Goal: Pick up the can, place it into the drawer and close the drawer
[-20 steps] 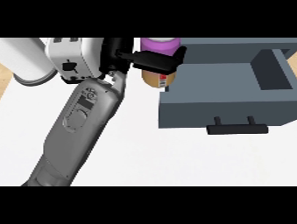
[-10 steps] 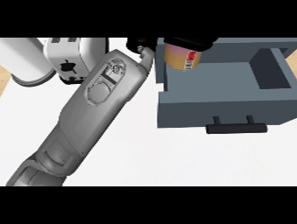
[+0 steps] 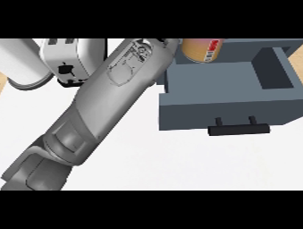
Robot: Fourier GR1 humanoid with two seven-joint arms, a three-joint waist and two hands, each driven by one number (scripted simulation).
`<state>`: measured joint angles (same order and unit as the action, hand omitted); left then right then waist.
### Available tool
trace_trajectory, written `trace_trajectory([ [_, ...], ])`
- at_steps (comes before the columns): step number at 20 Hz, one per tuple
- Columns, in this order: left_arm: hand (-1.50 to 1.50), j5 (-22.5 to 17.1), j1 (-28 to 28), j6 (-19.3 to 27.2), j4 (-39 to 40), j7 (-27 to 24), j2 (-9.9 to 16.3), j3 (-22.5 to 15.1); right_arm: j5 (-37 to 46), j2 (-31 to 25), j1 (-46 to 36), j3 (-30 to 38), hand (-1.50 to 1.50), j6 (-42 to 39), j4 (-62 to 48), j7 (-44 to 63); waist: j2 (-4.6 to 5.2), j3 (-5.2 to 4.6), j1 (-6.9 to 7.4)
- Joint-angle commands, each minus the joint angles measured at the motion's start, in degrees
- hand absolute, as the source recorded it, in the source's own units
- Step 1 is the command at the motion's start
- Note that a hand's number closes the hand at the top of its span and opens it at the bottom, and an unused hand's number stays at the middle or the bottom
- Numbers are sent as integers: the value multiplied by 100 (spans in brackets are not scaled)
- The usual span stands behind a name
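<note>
The robot's hand itself could not be seen: the grey forearm (image 3: 98, 107) ran from the lower left edge of the head view diagonally up to the top, and its wrist met the upper edge of the scene just left of the can, so whether the fingers were curled round the can or spread could not be told. The other hand did not show at all. The can (image 3: 200, 49), orange-tan with a red and white label patch on its right side, stood at the very top of the view, over the back left part of the open drawer (image 3: 229, 105); its upper part was cut off. The drawer was a grey-blue box pulled out toward the viewer, with a black handle (image 3: 239, 129) on its front face. A white toaster (image 3: 65, 60) stood just left of the forearm, with a white cylinder (image 3: 15, 62) beside it, both on the white counter (image 3: 180, 165).
</note>
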<state>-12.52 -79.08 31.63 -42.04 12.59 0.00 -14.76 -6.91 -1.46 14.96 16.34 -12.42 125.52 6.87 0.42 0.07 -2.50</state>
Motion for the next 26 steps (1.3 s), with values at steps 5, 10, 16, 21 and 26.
trace_trajectory([
  [5, 150, -337, -665, -45, 1216, -456, 0, -175, 50, 25, 227, -2, -150, -209, -76, -349, 25, 5, -85],
  [10, 150, -1029, -424, 205, 1090, -534, 0, -900, 300, 97, -197, -182, -150, 14, -301, -247, 28, 6, -111],
  [16, 150, -1177, -558, 225, 1694, -1017, 0, -1070, 399, 104, -434, -341, -150, 82, -326, -118, 76, 8, -233],
  [21, 150, -1342, -578, 439, 1877, -1169, 0, -1352, 274, -86, -771, -181, -150, 102, -546, 35, 102, 10, -294],
  [26, 150, -1411, -588, 430, 2192, -1272, 0, -1517, 308, -97, -938, -172, -150, 232, -404, 180, 111, 8, -338],
])
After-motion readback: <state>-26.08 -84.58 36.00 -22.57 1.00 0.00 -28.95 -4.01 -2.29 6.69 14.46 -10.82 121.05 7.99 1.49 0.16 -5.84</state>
